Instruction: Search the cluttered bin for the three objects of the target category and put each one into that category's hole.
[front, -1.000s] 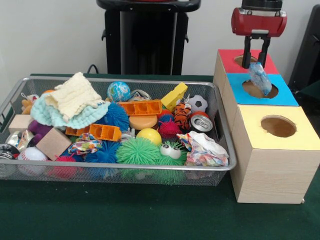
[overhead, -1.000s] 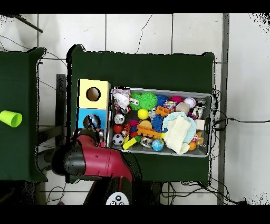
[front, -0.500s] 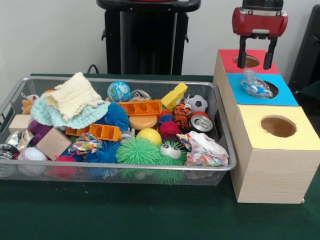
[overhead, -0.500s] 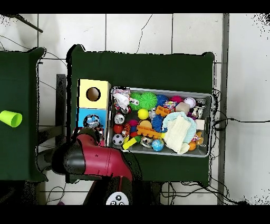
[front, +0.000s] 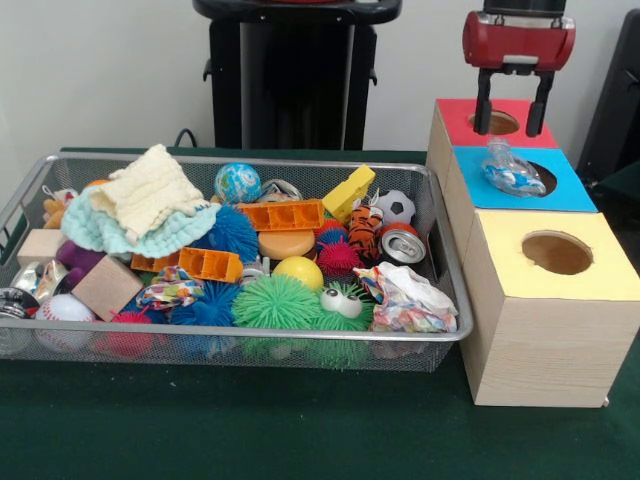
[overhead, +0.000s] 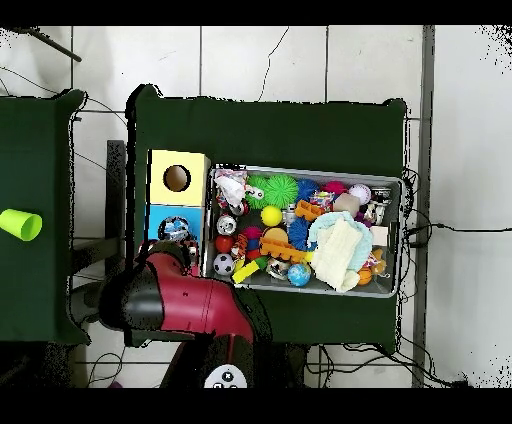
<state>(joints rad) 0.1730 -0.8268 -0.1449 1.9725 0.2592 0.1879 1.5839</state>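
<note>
A crumpled clear-and-blue plastic bottle (front: 510, 170) lies across the round hole of the blue box (front: 570, 192), partly sunk in it. My gripper (front: 513, 118) hangs open just above it, its two dark fingers (front: 484, 103) apart and holding nothing. From overhead the bottle (overhead: 176, 231) shows on the blue box top (overhead: 156, 221), with the red arm (overhead: 165, 305) beside it. The wire bin (front: 440, 235) is packed with toys: a crushed can (front: 402, 245), spiky balls (front: 275, 300), orange blocks (front: 281, 214).
A red box (front: 456, 115) stands behind the blue one and a yellow box (front: 545, 300) in front, each with a round hole. A cream cloth (front: 145, 190) tops the bin's left side. A green cup (overhead: 20, 225) sits on a separate table.
A second ago the gripper was shut on the bottle, held upright over the blue hole. It has let go and opened; the bottle now lies on the hole.
</note>
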